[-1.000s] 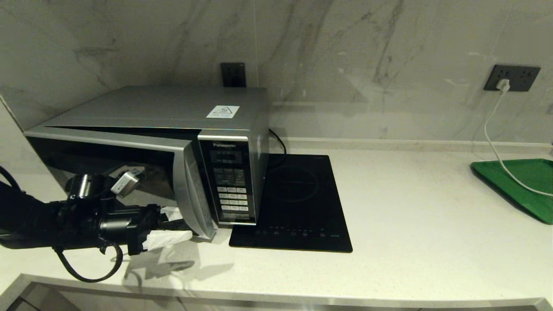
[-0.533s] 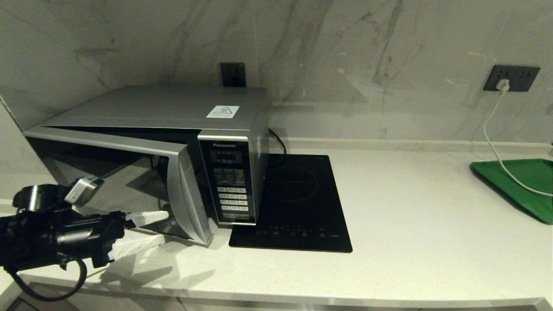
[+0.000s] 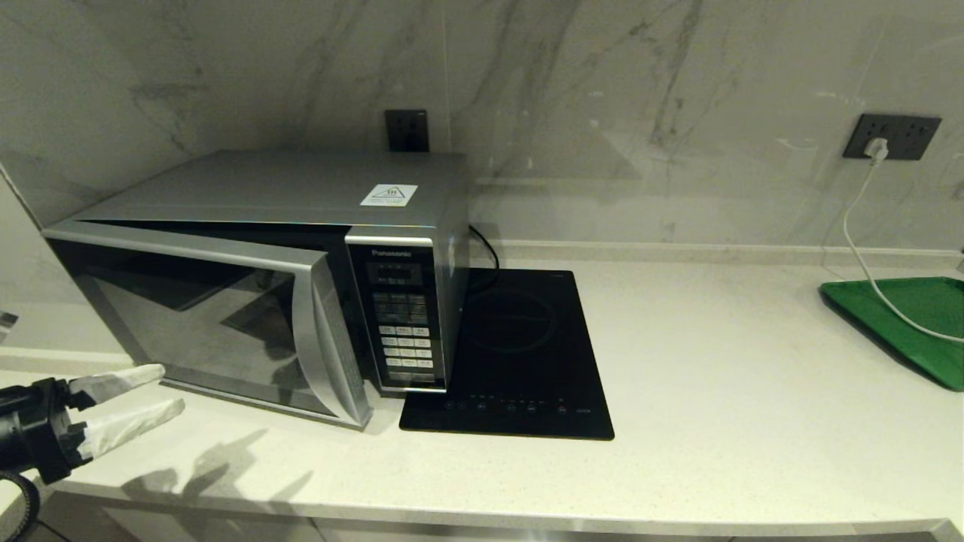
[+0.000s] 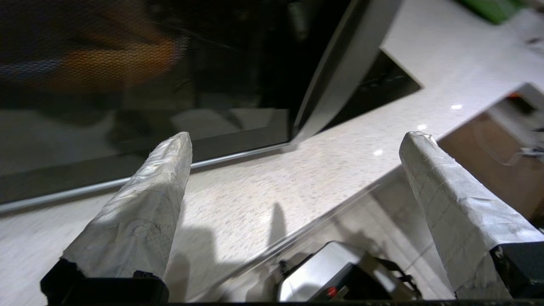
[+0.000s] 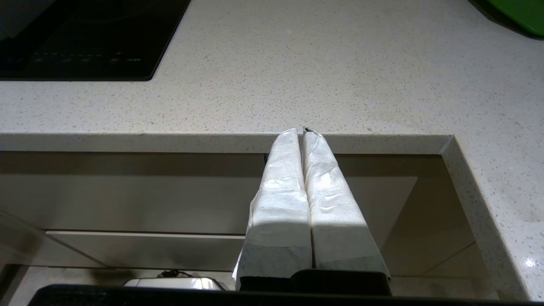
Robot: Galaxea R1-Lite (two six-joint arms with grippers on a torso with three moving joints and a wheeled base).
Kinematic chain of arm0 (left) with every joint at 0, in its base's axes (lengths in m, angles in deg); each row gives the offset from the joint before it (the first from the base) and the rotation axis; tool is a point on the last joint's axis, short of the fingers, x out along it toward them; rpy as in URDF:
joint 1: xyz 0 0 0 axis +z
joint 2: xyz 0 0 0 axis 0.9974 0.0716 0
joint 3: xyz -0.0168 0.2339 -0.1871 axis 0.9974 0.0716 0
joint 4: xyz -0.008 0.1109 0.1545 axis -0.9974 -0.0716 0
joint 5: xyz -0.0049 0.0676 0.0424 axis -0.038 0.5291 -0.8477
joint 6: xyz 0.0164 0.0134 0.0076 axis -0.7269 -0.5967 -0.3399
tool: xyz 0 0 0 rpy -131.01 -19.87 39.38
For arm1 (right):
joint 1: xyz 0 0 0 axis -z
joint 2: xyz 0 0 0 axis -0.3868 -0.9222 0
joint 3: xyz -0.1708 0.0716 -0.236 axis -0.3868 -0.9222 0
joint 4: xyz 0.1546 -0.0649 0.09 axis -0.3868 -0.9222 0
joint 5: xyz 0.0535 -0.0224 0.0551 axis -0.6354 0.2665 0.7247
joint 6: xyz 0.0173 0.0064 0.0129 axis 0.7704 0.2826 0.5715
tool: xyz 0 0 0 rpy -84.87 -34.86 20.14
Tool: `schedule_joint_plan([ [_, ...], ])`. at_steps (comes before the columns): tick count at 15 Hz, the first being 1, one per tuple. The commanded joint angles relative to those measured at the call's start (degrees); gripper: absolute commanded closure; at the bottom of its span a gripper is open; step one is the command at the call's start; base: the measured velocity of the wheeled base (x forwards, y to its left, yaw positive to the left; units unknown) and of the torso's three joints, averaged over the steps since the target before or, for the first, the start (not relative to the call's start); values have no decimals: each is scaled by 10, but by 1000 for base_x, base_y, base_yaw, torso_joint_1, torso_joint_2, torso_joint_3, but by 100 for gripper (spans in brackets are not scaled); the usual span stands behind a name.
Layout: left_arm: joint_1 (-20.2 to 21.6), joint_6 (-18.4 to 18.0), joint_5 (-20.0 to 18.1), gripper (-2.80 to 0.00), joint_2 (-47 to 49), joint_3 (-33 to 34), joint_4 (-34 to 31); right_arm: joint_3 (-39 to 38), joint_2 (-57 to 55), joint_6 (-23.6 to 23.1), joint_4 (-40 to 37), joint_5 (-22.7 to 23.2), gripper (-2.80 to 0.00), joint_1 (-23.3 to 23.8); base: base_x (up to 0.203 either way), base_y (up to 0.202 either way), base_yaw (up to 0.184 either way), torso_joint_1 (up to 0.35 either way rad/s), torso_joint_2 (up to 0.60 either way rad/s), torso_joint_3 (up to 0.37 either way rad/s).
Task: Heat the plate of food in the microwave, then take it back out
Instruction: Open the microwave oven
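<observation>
The silver microwave (image 3: 286,188) stands at the counter's left. Its dark glass door (image 3: 203,324) hangs ajar, with the handle strip (image 3: 331,346) swung out from the keypad panel (image 3: 403,324). My left gripper (image 3: 169,388) hovers open and empty over the counter's front left corner, short of the door's hinge side. In the left wrist view its taped fingers (image 4: 157,191) frame the door's lower edge (image 4: 238,148). An orange patch (image 4: 114,59) glows behind the door's mesh; I cannot make out the plate of food itself. My right gripper (image 5: 302,131) is shut and empty, parked below the counter's front edge.
A black glass cooktop (image 3: 512,354) lies right beside the microwave. A green tray (image 3: 911,324) sits at the far right, and a white cable (image 3: 858,233) runs onto it from a wall socket (image 3: 892,135). The pale counter (image 3: 715,376) stretches between them.
My left arm has drawn back to the left, away from the door's handle edge, and now shows only its fingers at the picture's edge. The door stays ajar, a little wider.
</observation>
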Motion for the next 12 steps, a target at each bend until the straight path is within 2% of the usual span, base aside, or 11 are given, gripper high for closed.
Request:
schedule_joint_plan([
  [1, -8, 60, 60, -280, -87, -61, -52, 0, 0, 0, -1, 0, 0, 0, 0, 0, 0, 0, 0, 0],
  [2, -29, 109, 86, -280, -112, -107, -89, 0, 0, 0, -1, 1, 0, 0, 0, 0, 0, 0, 0, 0],
  [4, -110, 200, 169, -280, -140, -222, -161, 0, 0, 0, -1, 0, 0, 0, 0, 0, 0, 0, 0, 0],
  [5, -176, 239, 236, -280, -143, -271, -191, 0, 0, 0, -1, 0, 0, 0, 0, 0, 0, 0, 0, 0],
  [6, -245, 268, 325, -280, -140, -308, -210, 0, 0, 0, -1, 0, 0, 0, 0, 0, 0, 0, 0, 0],
  [8, -376, 307, 538, -280, -114, -373, -228, 0, 0, 0, -1, 1, 0, 0, 0, 0, 0, 0, 0, 0],
  [9, -428, 329, 619, -280, -96, -404, -227, 0, 0, 0, -1, 0, 0, 0, 0, 0, 0, 0, 0, 0],
  [11, -490, 359, 709, -280, -58, -446, -227, 0, 0, 0, -1, 0, 0, 0, 0, 0, 0, 0, 0, 0],
  [12, -493, 363, 743, 0, -40, -458, -227, 0, 0, 0, -1, 1, 0, 0, 0, 0, 0, 0, 0, 0],
])
